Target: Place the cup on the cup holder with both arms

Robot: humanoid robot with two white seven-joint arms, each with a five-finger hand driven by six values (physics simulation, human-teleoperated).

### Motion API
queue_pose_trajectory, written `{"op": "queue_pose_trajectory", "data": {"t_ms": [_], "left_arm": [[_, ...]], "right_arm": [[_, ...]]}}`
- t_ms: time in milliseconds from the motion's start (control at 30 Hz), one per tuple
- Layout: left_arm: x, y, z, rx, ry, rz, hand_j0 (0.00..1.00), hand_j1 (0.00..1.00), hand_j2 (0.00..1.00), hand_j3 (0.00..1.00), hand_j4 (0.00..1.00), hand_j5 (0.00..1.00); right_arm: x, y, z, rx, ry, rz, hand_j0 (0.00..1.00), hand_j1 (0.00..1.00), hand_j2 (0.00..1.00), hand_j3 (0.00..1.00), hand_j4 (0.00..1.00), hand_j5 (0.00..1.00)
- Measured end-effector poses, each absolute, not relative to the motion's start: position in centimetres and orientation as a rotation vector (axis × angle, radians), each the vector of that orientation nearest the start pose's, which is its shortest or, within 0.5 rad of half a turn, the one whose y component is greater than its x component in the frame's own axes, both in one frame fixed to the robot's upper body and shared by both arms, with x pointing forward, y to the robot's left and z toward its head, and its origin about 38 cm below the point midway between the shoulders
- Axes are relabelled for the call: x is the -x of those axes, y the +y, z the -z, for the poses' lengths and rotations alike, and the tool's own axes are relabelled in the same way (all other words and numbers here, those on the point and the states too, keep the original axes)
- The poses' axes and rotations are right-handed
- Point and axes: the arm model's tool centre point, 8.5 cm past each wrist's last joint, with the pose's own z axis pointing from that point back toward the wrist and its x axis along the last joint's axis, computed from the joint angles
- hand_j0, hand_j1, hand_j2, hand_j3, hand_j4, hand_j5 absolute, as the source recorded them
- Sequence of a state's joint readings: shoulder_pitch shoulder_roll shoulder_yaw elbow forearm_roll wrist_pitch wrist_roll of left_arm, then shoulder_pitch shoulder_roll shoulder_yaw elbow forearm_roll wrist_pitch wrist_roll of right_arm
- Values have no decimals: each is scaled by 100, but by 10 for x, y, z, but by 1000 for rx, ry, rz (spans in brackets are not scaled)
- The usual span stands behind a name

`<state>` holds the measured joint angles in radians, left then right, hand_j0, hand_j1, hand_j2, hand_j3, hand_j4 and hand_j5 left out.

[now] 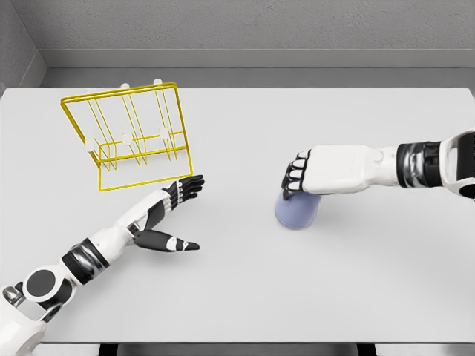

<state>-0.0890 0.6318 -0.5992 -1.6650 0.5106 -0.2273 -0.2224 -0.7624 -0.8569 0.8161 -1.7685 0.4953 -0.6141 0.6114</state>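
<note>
A: Gripping the cup from above, right hand sits right of frame centre, fingers curled over the rim. Looks clamped on it, though how far they wrap the far side I can't tell.

B: Cup location?

A: On the worktop, just right of centre, under that hand. Well apart from the holder, upper left.

B: Left hand?

A: Left hand, lower left, fingers spread flat, holding nothing. Just below the holder's base.

B: Risks?

A: My read: a grasp only over the rim is shallow, so the cup could slip or swing on lifting. At a handover, mistimed release would drop it. The holder is light wire and leaning; a nudge from either hand may shift or tip it, and the pegs are thin targets.

B: Orientation?

A: Long axis roughly vertical, leaning slightly. Upper end covered by the hand, lower end on the worktop. Which end is the mouth, can't tell.
</note>
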Motion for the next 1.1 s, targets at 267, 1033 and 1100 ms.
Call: {"op": "queue_pose_trajectory", "data": {"t_ms": [267,1033,1100], "left_arm": [[-325,225,-80,505,-1505,721,100,100,100,100,100,100],[-326,222,-79,510,-1500,726,100,100,100,100,100,100],[-326,222,-79,510,-1500,726,100,100,100,100,100,100]], "right_arm": [[-382,-194,-237,-359,1613,2851,62,62,62,62,62,62],[-379,-157,-240,-272,1716,2745,100,100,100,100,100,100],[-379,-157,-240,-272,1719,2745,100,100,100,100,100,100]]}}
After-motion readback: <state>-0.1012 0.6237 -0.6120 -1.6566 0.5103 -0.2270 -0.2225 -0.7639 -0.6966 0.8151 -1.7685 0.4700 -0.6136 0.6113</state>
